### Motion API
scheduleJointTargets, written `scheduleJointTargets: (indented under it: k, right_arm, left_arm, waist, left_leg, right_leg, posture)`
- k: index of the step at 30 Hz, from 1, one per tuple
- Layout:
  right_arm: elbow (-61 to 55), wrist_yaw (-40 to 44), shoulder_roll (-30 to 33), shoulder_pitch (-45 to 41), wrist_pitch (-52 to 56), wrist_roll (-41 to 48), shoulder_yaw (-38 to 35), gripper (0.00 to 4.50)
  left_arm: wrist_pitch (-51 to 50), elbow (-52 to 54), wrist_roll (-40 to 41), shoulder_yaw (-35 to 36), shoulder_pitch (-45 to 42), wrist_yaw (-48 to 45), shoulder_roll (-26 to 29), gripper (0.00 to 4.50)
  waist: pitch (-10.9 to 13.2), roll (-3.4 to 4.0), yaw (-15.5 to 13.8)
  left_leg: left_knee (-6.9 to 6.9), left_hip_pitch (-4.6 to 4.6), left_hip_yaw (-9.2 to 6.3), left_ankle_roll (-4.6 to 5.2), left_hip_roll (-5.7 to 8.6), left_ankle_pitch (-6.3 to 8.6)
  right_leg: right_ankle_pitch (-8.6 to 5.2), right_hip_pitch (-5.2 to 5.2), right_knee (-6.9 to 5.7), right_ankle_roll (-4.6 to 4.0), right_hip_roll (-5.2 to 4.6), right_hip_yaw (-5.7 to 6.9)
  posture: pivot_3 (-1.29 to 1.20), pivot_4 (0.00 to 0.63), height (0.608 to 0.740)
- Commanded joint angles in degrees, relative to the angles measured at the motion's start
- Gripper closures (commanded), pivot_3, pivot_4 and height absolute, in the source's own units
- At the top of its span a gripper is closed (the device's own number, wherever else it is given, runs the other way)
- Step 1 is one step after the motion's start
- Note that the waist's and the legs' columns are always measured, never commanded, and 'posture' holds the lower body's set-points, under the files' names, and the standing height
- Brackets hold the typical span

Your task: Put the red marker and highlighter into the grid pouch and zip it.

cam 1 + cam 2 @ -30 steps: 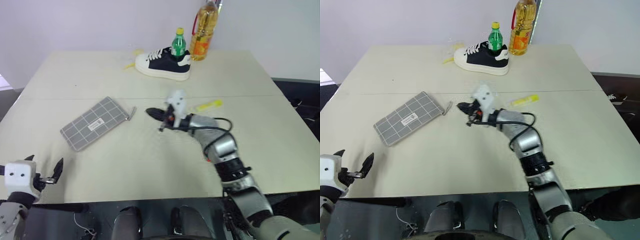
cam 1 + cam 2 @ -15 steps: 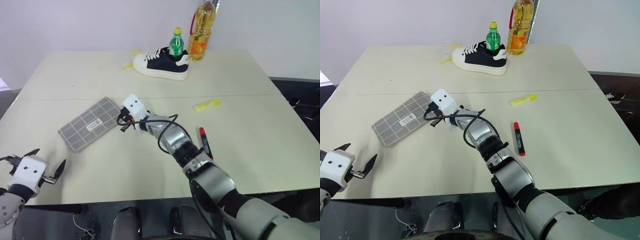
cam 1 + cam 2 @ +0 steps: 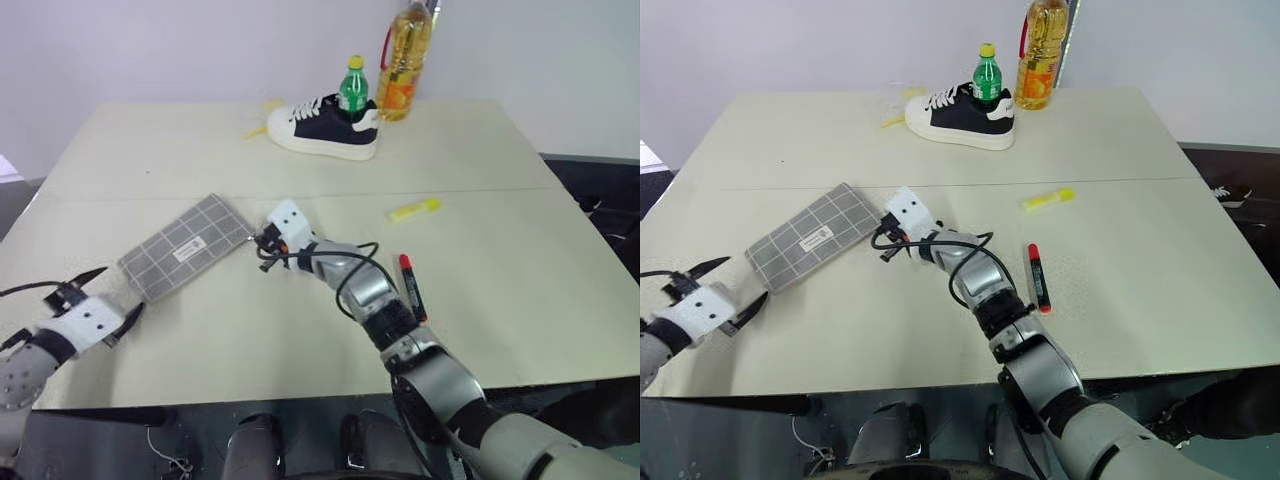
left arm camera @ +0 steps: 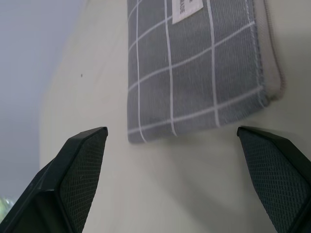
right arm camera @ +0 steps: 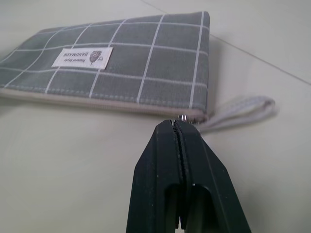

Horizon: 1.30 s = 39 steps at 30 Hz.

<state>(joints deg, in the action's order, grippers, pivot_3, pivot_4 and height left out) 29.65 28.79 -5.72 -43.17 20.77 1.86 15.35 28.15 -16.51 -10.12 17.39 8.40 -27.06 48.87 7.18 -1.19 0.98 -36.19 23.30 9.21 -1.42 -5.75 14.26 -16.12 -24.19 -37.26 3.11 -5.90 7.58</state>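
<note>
The grid pouch [image 3: 185, 245] lies flat on the table, left of centre, with its label up and its zipper along the long edge. My right gripper [image 5: 176, 122] is shut, its tips at the small metal zipper slider [image 5: 183, 117] on the pouch's right corner. I cannot tell whether they pinch it. The pull strap [image 5: 243, 109] trails off beside them. My left gripper [image 3: 122, 290] stands open just short of the pouch's near-left end. The red marker [image 3: 410, 285] lies to the right of my right forearm. The yellow highlighter [image 3: 415, 209] lies farther back on the right.
A black and white shoe [image 3: 325, 125] stands at the back of the table. A green bottle [image 3: 356, 85] is behind it, and an oil bottle [image 3: 408, 60] is to its right. Pale yellow scraps [image 3: 258, 130] lie left of the shoe.
My right gripper swung left from mid-table to the pouch's zipper corner, uncovering the red marker. My left gripper rolled and moved forward up to the pouch's near end, staying open.
</note>
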Motion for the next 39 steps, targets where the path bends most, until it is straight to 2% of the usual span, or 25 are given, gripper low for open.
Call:
scheduleJointTargets:
  k: [1,9,12,18,19,22,26,29,35,39]
  right_arm:
    - [-6.83,0.08,0.53,0.75,2.39,0.31,-0.14,4.48]
    - [-12.43,-1.10,1.82,3.23,6.02,0.72,-0.75,4.48]
    - [-14.81,-1.13,2.45,4.42,7.01,0.86,-0.64,4.50]
    - [-20.07,0.28,4.87,7.40,8.40,0.96,0.41,4.50]
    - [-20.70,0.50,5.09,7.67,8.53,1.22,0.32,4.50]
    - [-22.75,1.19,5.93,8.14,8.83,2.26,-0.64,4.50]
    - [-25.18,4.38,10.13,7.57,8.09,4.44,-3.42,4.50]
    - [-26.46,8.27,14.60,6.78,7.54,5.52,-4.11,3.57]
    - [-28.37,15.46,22.46,6.23,5.31,4.98,-1.67,0.47]
    - [-28.29,17.45,23.36,6.47,5.07,5.17,-0.68,0.47]
  left_arm:
    - [5.26,-7.13,-3.44,-4.95,-2.71,-0.25,1.57,0.00]
    - [14.51,-18.37,-5.39,-11.76,-10.92,-0.38,2.58,0.00]
    - [17.79,-20.54,-4.61,-13.08,-13.32,-0.33,1.71,0.89]
    - [20.10,-18.77,-0.13,-14.31,-14.43,-2.22,0.08,4.14]
    - [19.77,-18.11,0.92,-14.35,-14.14,-2.93,-0.17,4.44]
    - [17.24,-14.61,4.44,-14.23,-12.48,-5.22,-1.28,4.44]
    - [3.41,2.03,14.33,-12.67,-5.86,-8.71,-3.56,4.44]
    - [-7.37,15.28,20.03,-11.13,-0.63,-9.71,-4.24,4.50]
    - [-22.60,32.62,27.10,-7.18,6.60,-9.13,-5.04,4.50]
    - [-27.02,37.25,28.53,-5.73,8.16,-9.46,-5.73,4.50]
  waist:
    - [-0.02,0.03,0.10]
    - [-0.17,0.27,-0.26]
    - [-0.20,0.30,-0.28]
    - [-0.22,0.27,-0.16]
    - [-0.22,0.28,-0.03]
    - [-0.23,0.27,0.19]
    - [-0.23,0.27,0.33]
    - [-0.21,0.21,0.20]
    - [-0.19,0.20,0.31]
    - [-0.25,0.11,0.29]
  left_leg:
    - [0.00,-0.01,0.00,-0.01,0.00,0.00]
    - [-0.02,-0.03,0.04,0.00,0.06,-0.01]
    - [-0.03,-0.03,0.04,0.00,0.10,-0.01]
    - [-0.04,0.00,0.03,0.00,0.11,-0.01]
    - [-0.04,0.00,0.04,0.00,0.11,-0.01]
    - [-0.02,0.00,0.05,0.00,0.11,-0.01]
    - [-0.02,0.01,0.06,0.01,0.10,-0.02]
    - [-0.03,0.02,0.03,0.01,0.06,-0.01]
    - [0.00,-0.03,-0.03,0.01,0.05,-0.01]
    - [0.01,-0.03,-0.03,0.01,0.06,-0.01]
  right_leg:
    - [0.00,0.01,-0.01,0.00,0.00,0.00]
    - [0.00,0.04,-0.04,0.01,0.00,0.02]
    - [0.00,0.05,-0.03,0.01,0.00,0.02]
    - [0.00,0.06,-0.02,0.01,0.00,0.05]
    - [0.00,0.07,-0.02,0.02,0.00,0.04]
    - [0.00,0.15,-0.04,0.02,0.02,0.05]
    - [0.00,0.26,-0.03,0.03,0.02,0.04]
    - [0.00,0.30,0.02,0.04,0.01,0.04]
    - [-0.01,0.34,0.04,0.03,0.06,0.05]
    - [-0.01,0.33,0.06,0.03,0.12,0.05]
  posture:
    - [0.00,0.150,0.705]
    - [0.00,0.150,0.705]
    - [0.00,0.150,0.705]
    - [0.00,0.150,0.705]
    - [0.00,0.150,0.705]
    - [0.00,0.150,0.705]
    - [0.00,0.150,0.705]
    - [0.00,0.150,0.705]
    - [0.00,0.150,0.705]
    - [0.00,0.150,0.705]
